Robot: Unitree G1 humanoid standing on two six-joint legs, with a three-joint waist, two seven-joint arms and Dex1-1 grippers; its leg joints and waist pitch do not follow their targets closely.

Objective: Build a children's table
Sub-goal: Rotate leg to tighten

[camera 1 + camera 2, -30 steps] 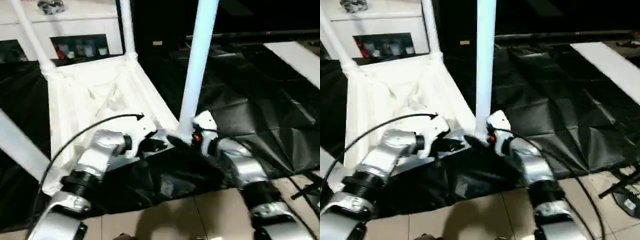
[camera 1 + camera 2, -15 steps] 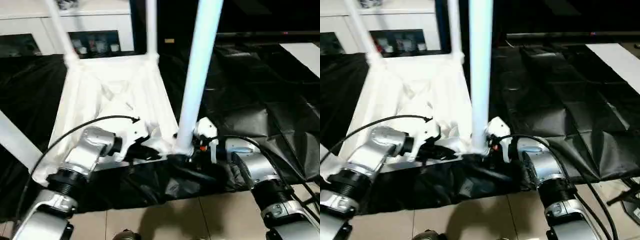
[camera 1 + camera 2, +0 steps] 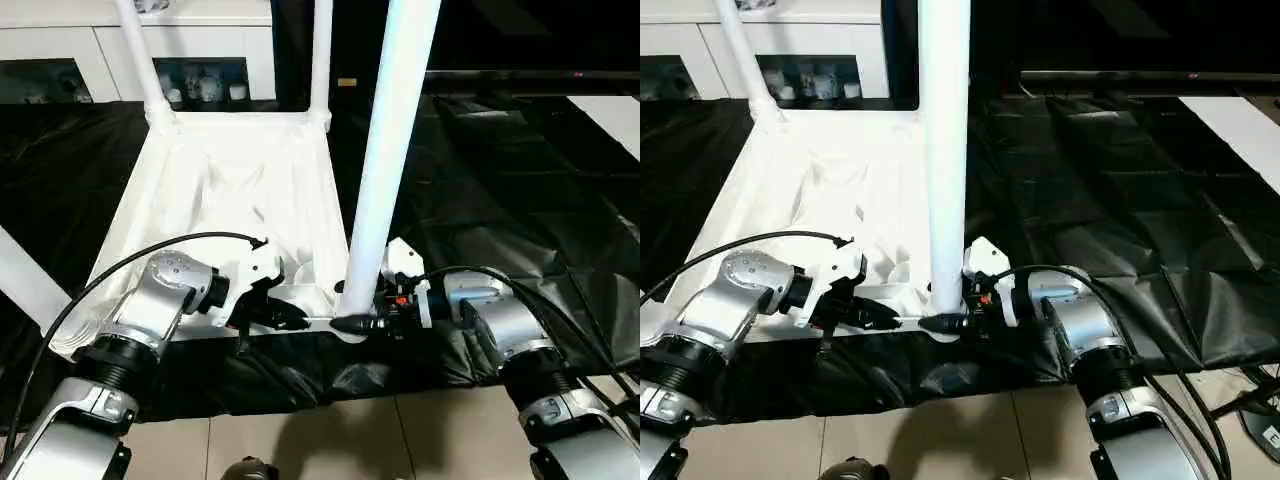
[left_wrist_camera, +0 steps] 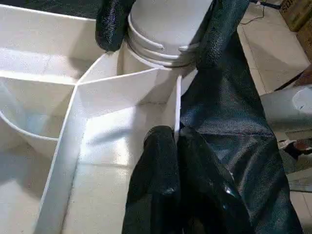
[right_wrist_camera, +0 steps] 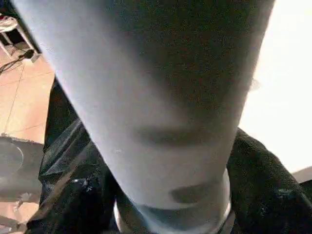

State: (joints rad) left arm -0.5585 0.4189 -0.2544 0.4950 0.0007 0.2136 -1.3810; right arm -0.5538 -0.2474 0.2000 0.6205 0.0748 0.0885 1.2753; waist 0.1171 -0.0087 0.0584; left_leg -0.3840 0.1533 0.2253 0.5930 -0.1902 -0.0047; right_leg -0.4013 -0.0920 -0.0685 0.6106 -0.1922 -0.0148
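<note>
The table top's (image 3: 225, 190) near rim was pinched by the closed left gripper (image 3: 290, 320); beside it, the right gripper (image 3: 360, 322) clasped the socketed leg (image 3: 385, 160).

Table top (image 3: 230, 190): all-white plastic, rectangular, lying upside down on black sheeting, its ribbed underside facing up inside a raised rim.
Near right leg (image 3: 390, 150): a long white tube standing upright in the rounded socket of the top's near right corner (image 3: 350, 318), its upper end running out of sight.
Socket joint (image 4: 163, 46): ringed collar at the leg's flared base, seated where the rim's ribs meet.
Far legs: two more white tubes, one at the far left corner (image 3: 140, 55), one at the far right corner (image 3: 320, 55), both upright.
Fourth leg (image 3: 25, 280): a white tube crossing at the near left, slanted.
</note>
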